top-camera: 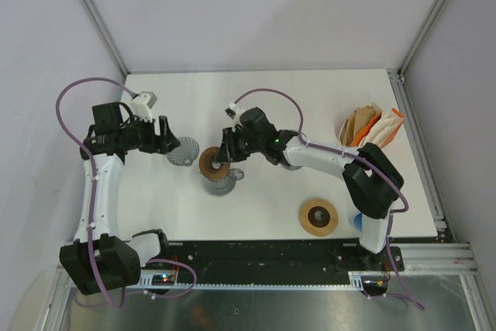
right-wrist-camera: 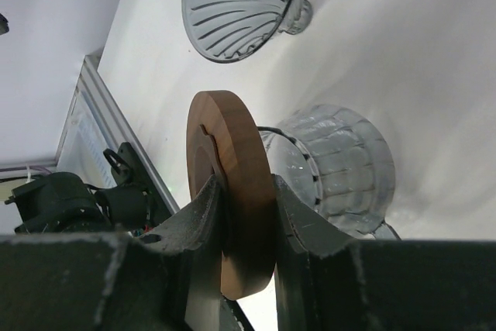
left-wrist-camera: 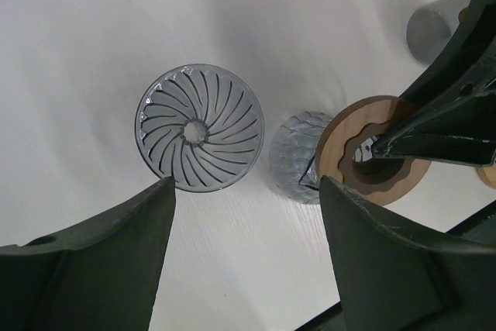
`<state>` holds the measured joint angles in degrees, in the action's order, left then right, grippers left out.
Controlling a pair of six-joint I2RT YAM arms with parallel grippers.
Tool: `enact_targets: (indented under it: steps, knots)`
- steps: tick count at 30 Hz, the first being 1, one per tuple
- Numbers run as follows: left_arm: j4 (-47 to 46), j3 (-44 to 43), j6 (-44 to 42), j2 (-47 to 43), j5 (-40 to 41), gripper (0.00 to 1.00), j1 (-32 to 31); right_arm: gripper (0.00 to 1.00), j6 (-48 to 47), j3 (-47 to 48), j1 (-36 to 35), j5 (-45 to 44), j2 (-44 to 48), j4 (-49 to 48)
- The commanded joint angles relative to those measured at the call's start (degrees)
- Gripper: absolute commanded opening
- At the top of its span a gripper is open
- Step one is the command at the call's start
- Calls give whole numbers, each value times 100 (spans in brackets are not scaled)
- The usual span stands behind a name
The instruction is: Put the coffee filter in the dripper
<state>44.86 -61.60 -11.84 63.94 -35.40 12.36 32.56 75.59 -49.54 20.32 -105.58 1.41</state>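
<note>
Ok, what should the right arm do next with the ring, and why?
Probably tip the ring flat and lower it onto the cup. The right gripper pinches it on edge, close by the cup's rim. The dripper lies apart, in front of the open left gripper.

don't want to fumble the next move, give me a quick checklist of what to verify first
1. Right gripper shut on the wooden ring: ok.
2. Ring lying flat on the glass cup: not ok, it is held on edge next to the cup.
3. Ring touching the cup: cannot tell.
4. Left gripper open above the dripper: ok.
5. Dripper empty, ready for a filter: ok, bare ribs show, no paper inside.
6. Coffee filters available at the far right of the table: ok, neither gripper is near them.
</note>
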Motion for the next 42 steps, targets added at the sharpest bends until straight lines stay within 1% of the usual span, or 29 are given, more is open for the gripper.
enact_targets:
  steps: [1,7,9,13,15,17,19,22,27,37,42]
  knots:
    - [-201,47,52,-145,-208,79,36,0,115,472,-110,213,-168,-206]
    - [-205,73,50,-121,-238,79,37,1,-110,704,-156,-110,-276,369]
    - [-201,59,50,-126,-232,79,32,3,-164,769,-173,-127,-307,490]
    - [-198,36,37,-117,-213,79,37,11,-273,886,-193,-271,-372,803]
    - [-204,17,16,-118,-178,79,36,16,-343,926,-196,-416,-353,950]
    - [-201,6,11,-119,-158,79,33,27,-409,978,-201,-602,-333,1077]
    - [-205,1,7,-117,-171,79,31,35,-490,1048,-209,-692,-354,1192]
    - [-198,-7,4,-115,-188,79,37,42,-595,1238,-236,-823,-430,1393]
    - [-204,-9,-22,-113,-154,79,33,45,-795,1479,-293,-1142,-458,1651]
    - [-199,29,-14,-118,-215,79,37,46,-1090,1726,-388,-1921,-512,2229]
    - [-202,105,-1,-147,-271,79,31,48,-1298,1760,-486,-2026,-459,2230]
